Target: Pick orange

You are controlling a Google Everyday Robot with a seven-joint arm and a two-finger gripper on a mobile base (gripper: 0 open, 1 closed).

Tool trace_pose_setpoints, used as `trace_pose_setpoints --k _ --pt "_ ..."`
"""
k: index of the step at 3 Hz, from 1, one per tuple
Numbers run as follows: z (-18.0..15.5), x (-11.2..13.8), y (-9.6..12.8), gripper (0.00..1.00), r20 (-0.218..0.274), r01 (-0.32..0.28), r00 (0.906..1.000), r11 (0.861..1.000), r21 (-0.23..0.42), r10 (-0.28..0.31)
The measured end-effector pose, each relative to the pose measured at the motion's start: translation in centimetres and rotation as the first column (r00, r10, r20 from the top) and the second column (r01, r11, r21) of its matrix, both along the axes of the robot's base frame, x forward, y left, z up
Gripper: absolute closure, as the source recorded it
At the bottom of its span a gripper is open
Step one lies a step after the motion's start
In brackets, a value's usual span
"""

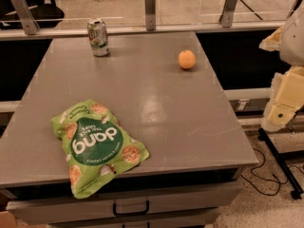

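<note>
Items on the grey bench (166, 109) number three. The orange (186, 59) sits on the far right part of the top, alone on bare surface and near the right edge. Well to its left, close to the far edge, stands a soda can (98, 37), upright, its rim dented. A green snack bag (97, 146) lies flat at the near left with its printing upside down to the camera; its lower corner hangs a little over the front edge. The bag is well apart from both the can and the orange.

Under the front edge there is a drawer front with a dark handle (130, 207). Beyond the far edge runs a low rail with metal posts (150, 7).

At the right border of the view, off the bench and lower than the orange in the picture, pale cream blocks reach in; this seems to be the hand (284, 98), though much of it is cut off by the frame. It touches nothing on the bench and is well apart from the orange. Whether it is spread or pressed together I cannot tell. Below it a black stand leg (280, 163) and a cable (262, 175) cross the speckled floor.
</note>
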State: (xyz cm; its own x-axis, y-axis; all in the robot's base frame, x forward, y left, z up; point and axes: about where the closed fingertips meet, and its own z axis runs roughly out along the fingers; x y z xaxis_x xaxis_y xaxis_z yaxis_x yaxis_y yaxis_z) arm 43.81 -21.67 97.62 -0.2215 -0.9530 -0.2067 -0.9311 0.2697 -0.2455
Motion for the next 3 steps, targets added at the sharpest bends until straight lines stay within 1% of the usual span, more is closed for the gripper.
trace_pose_setpoints --k 1,2,3 --pt "0.0 0.0 0.0 0.00 0.000 0.000 1.0000 1.000 0.000 0.000" --pt "-0.4 1.4 0.0 0.00 0.017 -0.010 0.9998 1.000 0.024 0.010" --pt "-2.6 5.7 0.3 0.00 0.050 -0.030 0.9984 0.996 0.079 0.026"
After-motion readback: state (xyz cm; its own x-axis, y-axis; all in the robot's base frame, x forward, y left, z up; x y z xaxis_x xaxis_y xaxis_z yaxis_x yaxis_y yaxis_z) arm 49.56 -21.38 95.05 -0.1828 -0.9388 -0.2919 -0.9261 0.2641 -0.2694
